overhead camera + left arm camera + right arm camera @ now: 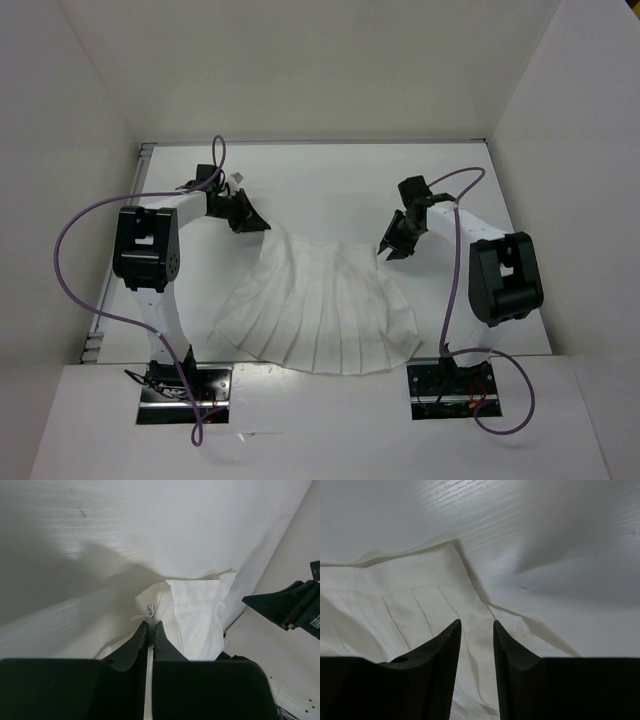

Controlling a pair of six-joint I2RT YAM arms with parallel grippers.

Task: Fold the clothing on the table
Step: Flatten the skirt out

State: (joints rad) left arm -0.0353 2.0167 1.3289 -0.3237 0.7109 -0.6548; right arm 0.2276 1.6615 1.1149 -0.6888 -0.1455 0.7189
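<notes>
the clothing [320, 310] lies on the table [330, 180] between the two arms, spread as a pleated white fan; its wide curved hem lies toward the near edge and its narrower top edge toward the far side; the pleats run straight from top to hem, and the cloth looks mostly flat, with a soft rumple along the left side.

the left gripper [248, 218] sits at the far-left corner of the garment; in the left wrist view its jaws are pressed together, with a thin sliver of white cloth showing between them, so it is pinching the clothing [195, 610]; just ahead of the fingertips [142, 632] the fabric stands bunched and doubled over, with a small tag or thread at the fold.

the right gripper [390, 250] is at the far-right corner of the garment; in the right wrist view its jaws stand apart with a clear gap and nothing is gripped between them; the cloth [395, 600] lies under and beyond the fingers [445, 650], its corner pointing away over the bare tabletop [545, 530]; whether the tips touch the fabric cannot be told.
</notes>
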